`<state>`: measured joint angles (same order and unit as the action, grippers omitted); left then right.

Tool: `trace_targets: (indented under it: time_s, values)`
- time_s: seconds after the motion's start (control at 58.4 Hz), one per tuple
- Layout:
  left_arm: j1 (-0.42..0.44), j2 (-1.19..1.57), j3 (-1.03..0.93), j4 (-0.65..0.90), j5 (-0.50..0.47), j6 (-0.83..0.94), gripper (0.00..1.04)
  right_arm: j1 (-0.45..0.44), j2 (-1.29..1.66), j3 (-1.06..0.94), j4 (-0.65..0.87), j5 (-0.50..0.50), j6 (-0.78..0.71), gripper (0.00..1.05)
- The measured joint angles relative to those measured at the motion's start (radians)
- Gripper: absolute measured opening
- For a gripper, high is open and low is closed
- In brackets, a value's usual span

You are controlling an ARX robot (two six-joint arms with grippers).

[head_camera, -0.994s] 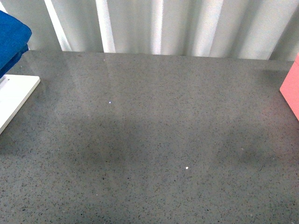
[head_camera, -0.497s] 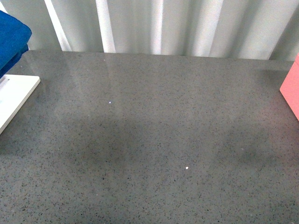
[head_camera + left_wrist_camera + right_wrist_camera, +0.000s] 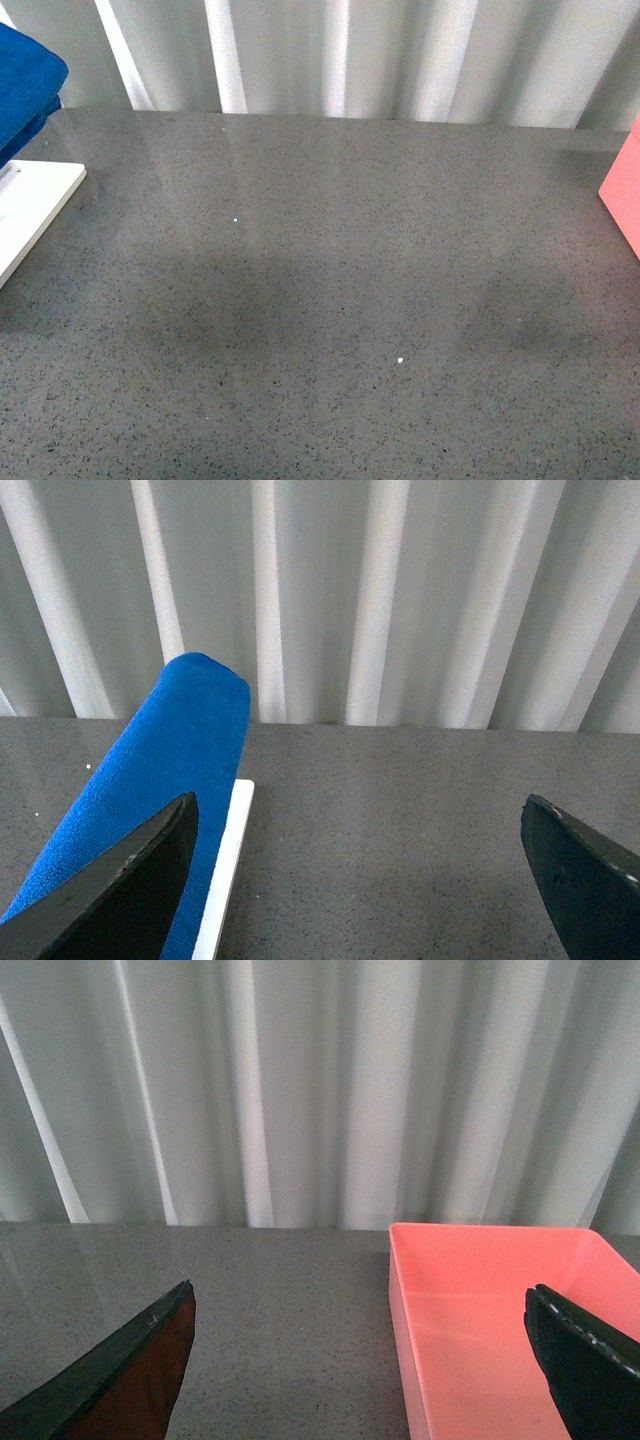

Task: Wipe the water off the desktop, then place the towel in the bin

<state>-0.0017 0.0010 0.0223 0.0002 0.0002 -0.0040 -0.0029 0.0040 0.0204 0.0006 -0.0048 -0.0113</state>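
I find the royal-blue plush towel (image 3: 150, 780) lying on the flat white board (image 3: 228, 870) at the speckled dark-grey table's (image 3: 330, 260) left, just beyond my left tool (image 3: 358, 810), which gapes empty; right tool (image 3: 360, 1300) likewise.

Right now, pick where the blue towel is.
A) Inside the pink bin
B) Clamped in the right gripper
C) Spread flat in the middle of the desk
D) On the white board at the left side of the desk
D: the towel lies on the white board at the left of the desk. The visible part of the bin holds nothing, and the left gripper and right gripper are open and hold nothing.
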Motion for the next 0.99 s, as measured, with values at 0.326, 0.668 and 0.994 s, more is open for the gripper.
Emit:
trace_targets:
  time_s: [0.326, 0.668, 0.994]
  values:
    - [0.0, 0.0, 0.0, 0.0, 0.0, 0.0, 0.98, 0.0, 0.0, 0.0, 0.0, 0.0, 0.0, 0.98]
    - [0.0, 0.0, 0.0, 0.0, 0.0, 0.0, 0.98, 0.0, 0.0, 0.0, 0.0, 0.0, 0.0, 0.98]
    - [0.0, 0.0, 0.0, 0.0, 0.0, 0.0, 0.98, 0.0, 0.0, 0.0, 0.0, 0.0, 0.0, 0.98]
